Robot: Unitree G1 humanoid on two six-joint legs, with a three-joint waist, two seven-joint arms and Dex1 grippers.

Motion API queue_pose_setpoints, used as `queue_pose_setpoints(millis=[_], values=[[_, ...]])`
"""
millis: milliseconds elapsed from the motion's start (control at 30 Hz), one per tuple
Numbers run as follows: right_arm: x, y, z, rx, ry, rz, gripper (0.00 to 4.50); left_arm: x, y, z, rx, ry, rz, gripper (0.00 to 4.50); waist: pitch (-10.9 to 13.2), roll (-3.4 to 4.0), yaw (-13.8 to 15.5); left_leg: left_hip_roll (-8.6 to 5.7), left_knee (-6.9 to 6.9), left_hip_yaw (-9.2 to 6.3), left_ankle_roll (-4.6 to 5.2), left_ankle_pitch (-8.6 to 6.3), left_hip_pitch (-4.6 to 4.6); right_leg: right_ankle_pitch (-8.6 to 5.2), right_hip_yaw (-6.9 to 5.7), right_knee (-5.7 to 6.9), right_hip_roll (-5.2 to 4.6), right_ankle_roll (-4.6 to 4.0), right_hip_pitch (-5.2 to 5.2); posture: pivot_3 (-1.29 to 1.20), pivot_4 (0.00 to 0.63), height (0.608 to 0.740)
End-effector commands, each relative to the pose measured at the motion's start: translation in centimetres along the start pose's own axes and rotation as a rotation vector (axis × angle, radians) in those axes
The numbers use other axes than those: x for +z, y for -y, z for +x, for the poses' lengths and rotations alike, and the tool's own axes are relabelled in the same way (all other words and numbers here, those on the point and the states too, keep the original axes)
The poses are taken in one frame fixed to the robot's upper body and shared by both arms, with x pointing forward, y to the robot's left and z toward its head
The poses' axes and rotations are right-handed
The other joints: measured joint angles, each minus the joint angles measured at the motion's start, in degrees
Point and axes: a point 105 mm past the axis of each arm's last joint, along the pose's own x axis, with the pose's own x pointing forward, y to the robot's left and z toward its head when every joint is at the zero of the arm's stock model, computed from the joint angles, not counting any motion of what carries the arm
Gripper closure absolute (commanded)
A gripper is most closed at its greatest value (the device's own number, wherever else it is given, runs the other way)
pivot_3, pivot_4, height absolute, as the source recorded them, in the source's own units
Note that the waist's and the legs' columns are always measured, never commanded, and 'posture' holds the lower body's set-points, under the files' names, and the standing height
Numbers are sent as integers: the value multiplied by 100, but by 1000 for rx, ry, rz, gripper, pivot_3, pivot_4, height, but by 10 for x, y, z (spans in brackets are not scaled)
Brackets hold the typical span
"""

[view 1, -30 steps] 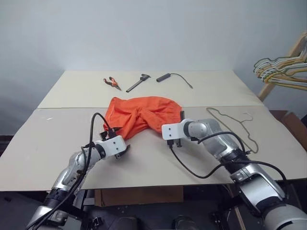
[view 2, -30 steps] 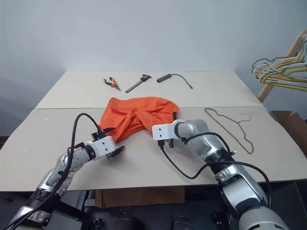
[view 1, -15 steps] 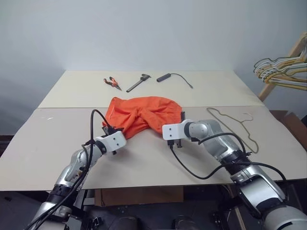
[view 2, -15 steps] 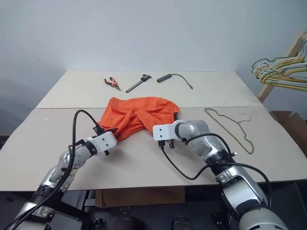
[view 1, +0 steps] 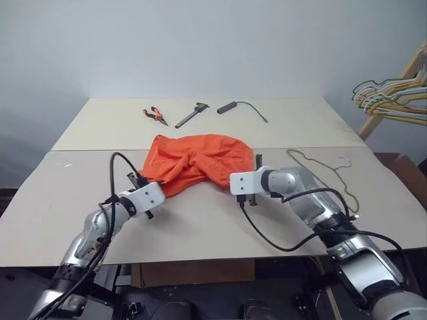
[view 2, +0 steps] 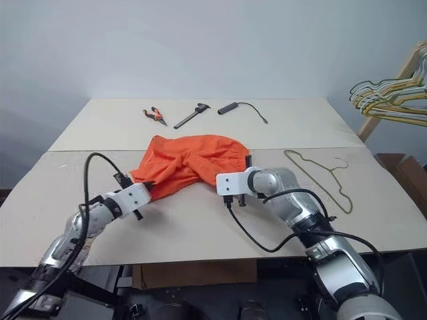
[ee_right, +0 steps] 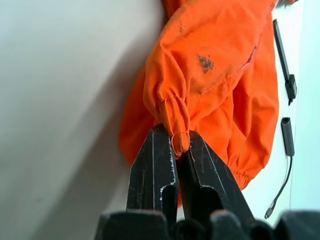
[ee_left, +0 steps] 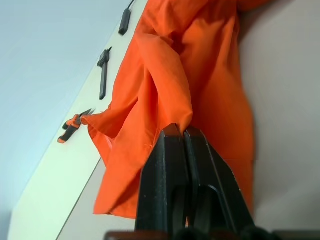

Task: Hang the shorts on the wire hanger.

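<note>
- Two end effectors hold the shorts [view 1: 195, 162]: the left end effector [ee_left: 182, 134] is closed on a thin fold of fabric, and the right end effector [ee_right: 177, 142] is closed on the gathered waistband.
- The shorts lie bunched on the counter [view 1: 80, 200] between both end effectors.
- The wire hanger [view 1: 325, 175] lies flat, to the right of the right end effector and apart from it.
- Risk: the left pinch is small, so the thin fabric may slip out when it is stretched.
- Risk: the dangling cable near the right end effector may catch.
- Open counter remains on the near side of both end effectors; the pliers [view 1: 155, 115] lie well beyond the shorts.
</note>
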Motion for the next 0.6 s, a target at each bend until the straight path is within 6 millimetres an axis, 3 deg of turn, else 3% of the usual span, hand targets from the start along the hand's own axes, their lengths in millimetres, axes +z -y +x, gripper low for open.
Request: queue_pose_setpoints(millis=[33,133,333,467,600], values=[[20,7,-29,-32,109,-70,4500,20,-22,-32,-32,69,-6,4486,0,1,-5,4,-1,-2,1,-1,0,0,-1,-1,1,0,0,110,0,740],[20,-4,-43,-4,115,-106,4500,33,-13,-64,-185,108,-98,4486,1,1,-63,32,0,-2,2,-2,8,1,-1,-1,3,-4,2,114,0,740],[10,-38,-53,104,125,-156,4500,52,37,-117,-602,87,-273,4486,-1,-2,-125,40,0,14,2,-3,32,-7,-3,-1,4,-14,17,113,0,740],[7,-55,-58,182,150,-181,4500,42,66,-134,-776,-22,-279,4486,-1,-1,-125,42,-1,29,2,-3,45,-21,-3,2,15,-31,22,113,0,740],[4,-60,-57,199,162,-251,4500,33,78,-132,-806,-71,-259,4486,-1,-2,-120,37,-1,30,2,-3,55,-47,-3,1,21,-71,30,110,0,740]])
